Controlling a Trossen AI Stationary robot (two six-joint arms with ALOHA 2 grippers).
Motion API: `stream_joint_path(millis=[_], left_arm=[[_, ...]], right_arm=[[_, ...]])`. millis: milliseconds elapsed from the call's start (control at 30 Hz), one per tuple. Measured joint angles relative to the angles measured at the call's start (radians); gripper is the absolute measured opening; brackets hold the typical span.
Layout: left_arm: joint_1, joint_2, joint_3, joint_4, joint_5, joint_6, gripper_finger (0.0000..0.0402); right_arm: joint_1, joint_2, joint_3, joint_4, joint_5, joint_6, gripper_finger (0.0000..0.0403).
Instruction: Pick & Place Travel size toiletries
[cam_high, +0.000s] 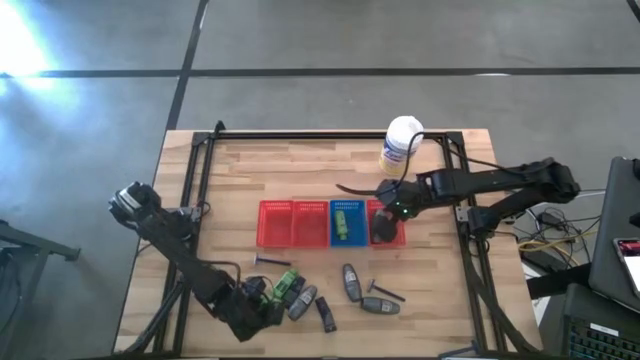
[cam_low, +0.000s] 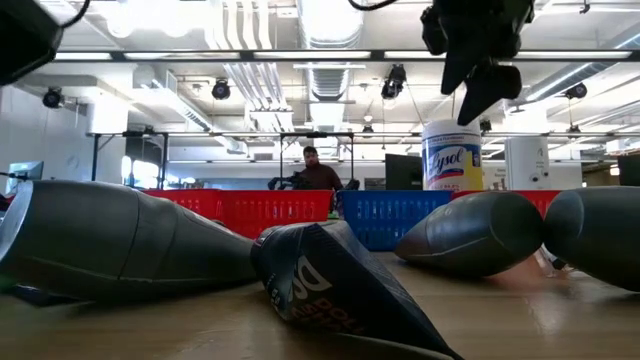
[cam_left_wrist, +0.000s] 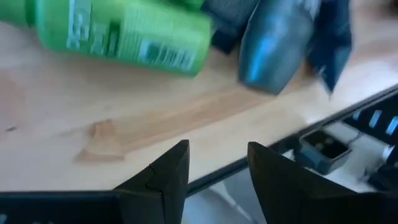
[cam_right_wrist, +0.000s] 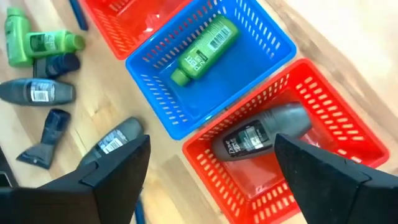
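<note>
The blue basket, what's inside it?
One green bottle lies on its side in the blue basket, label up. Nothing else shows on the basket's floor. The open right gripper hovers by the neighbouring red basket, where a grey tube lies.

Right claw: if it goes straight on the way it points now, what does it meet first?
Most likely the grey tube lying in the red basket. The right claw stands open right over it, fingers either side. The gap between them is hard to judge.
</note>
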Motion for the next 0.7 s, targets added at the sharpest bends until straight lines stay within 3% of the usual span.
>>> stream_joint_path(millis=[333,700], left_arm=[[0.002,0.065,0.028,-0.036,0.026,-0.025,0.0168],[0.003,0.07,0.022,-0.341,0.102,0.013,0.0168]], right_arm=[[0.005,-0.026,0.0,-0.009,0.005,-0.032,0.0322],[0.006,-0.026,-0.002,-0.006,0.057,-0.008,0.0313]])
